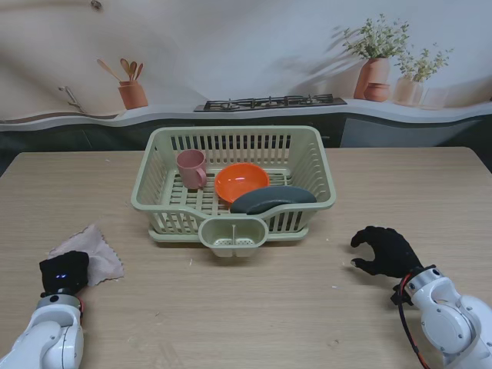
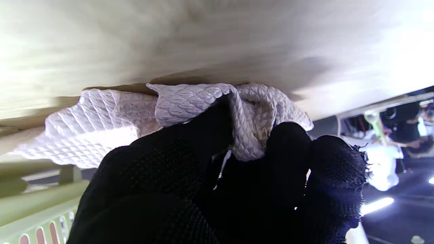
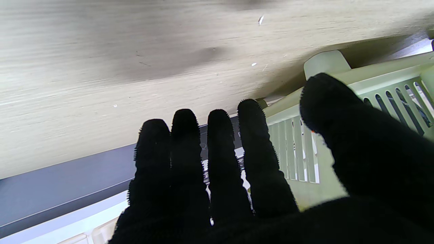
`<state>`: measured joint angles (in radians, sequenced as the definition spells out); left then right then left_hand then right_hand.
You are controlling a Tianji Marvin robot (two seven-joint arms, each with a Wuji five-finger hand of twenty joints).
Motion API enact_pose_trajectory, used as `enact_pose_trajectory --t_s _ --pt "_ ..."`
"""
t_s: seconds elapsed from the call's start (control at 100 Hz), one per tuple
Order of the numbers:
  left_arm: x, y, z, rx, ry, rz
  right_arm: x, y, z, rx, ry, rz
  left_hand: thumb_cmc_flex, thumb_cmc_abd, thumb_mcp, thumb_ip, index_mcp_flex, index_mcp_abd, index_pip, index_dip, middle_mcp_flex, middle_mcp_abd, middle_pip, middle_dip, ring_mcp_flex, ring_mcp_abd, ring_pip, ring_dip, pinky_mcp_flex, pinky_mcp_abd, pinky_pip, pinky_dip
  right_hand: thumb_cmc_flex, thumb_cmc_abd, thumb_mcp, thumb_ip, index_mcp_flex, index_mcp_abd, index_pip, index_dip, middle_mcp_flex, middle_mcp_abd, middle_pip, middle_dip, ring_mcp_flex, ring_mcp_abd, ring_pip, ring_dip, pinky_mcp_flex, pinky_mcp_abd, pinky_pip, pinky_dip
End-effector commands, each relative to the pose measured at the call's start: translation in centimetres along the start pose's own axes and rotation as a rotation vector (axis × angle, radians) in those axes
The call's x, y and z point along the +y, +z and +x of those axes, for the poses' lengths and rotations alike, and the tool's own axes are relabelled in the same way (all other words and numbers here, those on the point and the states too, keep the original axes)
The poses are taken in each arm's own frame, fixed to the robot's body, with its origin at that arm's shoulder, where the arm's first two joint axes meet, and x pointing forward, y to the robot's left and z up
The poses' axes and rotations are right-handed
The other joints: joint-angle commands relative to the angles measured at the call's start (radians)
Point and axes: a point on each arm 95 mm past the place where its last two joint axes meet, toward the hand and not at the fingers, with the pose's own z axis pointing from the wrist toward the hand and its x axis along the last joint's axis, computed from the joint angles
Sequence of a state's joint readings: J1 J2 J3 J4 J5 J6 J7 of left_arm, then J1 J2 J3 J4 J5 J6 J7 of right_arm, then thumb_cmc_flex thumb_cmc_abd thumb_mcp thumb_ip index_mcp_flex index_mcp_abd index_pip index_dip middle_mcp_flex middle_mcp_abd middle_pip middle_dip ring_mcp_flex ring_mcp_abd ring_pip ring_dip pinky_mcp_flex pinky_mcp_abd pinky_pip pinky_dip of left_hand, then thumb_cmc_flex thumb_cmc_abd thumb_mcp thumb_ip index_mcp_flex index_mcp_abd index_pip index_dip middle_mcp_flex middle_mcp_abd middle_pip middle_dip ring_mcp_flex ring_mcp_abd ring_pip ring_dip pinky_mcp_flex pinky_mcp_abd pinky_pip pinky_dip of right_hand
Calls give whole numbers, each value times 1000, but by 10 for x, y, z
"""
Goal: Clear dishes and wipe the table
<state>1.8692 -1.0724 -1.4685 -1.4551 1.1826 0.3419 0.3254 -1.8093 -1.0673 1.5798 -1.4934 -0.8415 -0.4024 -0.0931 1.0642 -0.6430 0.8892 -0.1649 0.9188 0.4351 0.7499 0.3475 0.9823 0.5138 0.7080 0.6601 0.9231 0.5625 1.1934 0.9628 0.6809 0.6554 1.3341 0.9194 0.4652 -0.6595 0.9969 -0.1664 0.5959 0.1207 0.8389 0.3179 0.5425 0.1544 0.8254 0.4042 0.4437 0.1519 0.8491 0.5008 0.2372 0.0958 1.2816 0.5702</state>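
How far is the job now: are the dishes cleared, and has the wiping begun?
Clearing looks done: the pink cup, orange bowl and dark grey plate sit in the pale green plastic rack. In hand: the left hand grips the pinkish quilted cloth. The right hand is open. Wiping the wooden table remains.

Mock kitchen set: printed backdrop (image 1: pixel 254 46) showing stove (image 1: pixel 269 101), utensil pot (image 1: pixel 132 94), plants (image 1: pixel 377 58) behind wooden table (image 1: pixel 254 307)
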Motion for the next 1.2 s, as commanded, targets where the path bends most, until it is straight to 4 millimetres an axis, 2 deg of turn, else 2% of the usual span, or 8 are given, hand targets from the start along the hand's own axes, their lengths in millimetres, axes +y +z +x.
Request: enact_pose_trajectory --t_s 0.0,0.12,0.25,0.42,0.64,0.86,1.02,1.19 --pt "12 -15 0 -7 4 -29 -2 0 3 12 5 15 69 2 36 7 98 -104 69 20 39 46 18 -11 34 79 18 11 36 43 74 25 12 -25 13 19 8 4 -3 4 13 10 -13 -3 2 13 -11 -6 -8 5 -1 3" --pt "16 -22 -4 -19 12 -25 -3 0 4 11 7 15 70 3 36 7 98 -105 64 23 35 46 19 -12 33 78 18 13 35 43 74 27 13 -26 13 20 8 4 -3 4 13 9 -13 -3 2 14 -11 -6 -10 6 -2 3" --pt "18 -16 -2 -8 2 -14 -2 0 4 12 5 15 68 3 35 6 98 -109 59 26 34 41 20 -12 29 75 15 14 29 43 69 28 13 -25 14 20 9 5 -3 5 14 9 -13 -3 2 13 -11 -6 -8 6 -1 3" --pt "10 11 3 54 -18 5 -3 0 4 13 4 17 66 2 35 6 99 -114 57 29 33 34 21 -12 25 68 9 13 22 43 61 25 14 -27 14 20 9 4 -3 5 14 9 -13 -3 3 13 -11 -6 -9 7 -2 3" --pt "-6 56 9 109 -14 2 -2 -2 2 12 -9 13 61 2 35 5 98 -122 58 33 33 27 22 -11 26 58 7 11 18 43 55 23 14 -26 14 20 9 4 -4 5 14 9 -13 -3 3 14 -12 -6 -9 7 -1 4" --pt "-10 92 28 123 -51 -35 -1 -2 3 18 -29 26 63 0 37 5 98 -123 62 37 38 30 24 -11 32 55 7 9 22 43 53 19 13 -25 14 20 9 5 -4 5 14 9 -13 -3 2 14 -11 -6 -9 7 -2 4" --pt "-7 92 38 99 -63 -95 -2 -1 4 20 -25 30 64 1 37 5 97 -118 64 37 37 34 25 -10 33 60 10 10 28 43 55 18 15 -26 14 20 9 5 -4 5 15 9 -13 -3 3 14 -12 -6 -9 6 -2 3" --pt "-3 72 34 80 -60 -104 -2 -1 5 21 -14 25 66 2 37 6 97 -113 64 36 36 39 24 -10 32 64 10 11 26 43 57 19 14 -27 14 20 9 4 -4 5 15 9 -13 -3 3 15 -12 -6 -9 7 -3 3"
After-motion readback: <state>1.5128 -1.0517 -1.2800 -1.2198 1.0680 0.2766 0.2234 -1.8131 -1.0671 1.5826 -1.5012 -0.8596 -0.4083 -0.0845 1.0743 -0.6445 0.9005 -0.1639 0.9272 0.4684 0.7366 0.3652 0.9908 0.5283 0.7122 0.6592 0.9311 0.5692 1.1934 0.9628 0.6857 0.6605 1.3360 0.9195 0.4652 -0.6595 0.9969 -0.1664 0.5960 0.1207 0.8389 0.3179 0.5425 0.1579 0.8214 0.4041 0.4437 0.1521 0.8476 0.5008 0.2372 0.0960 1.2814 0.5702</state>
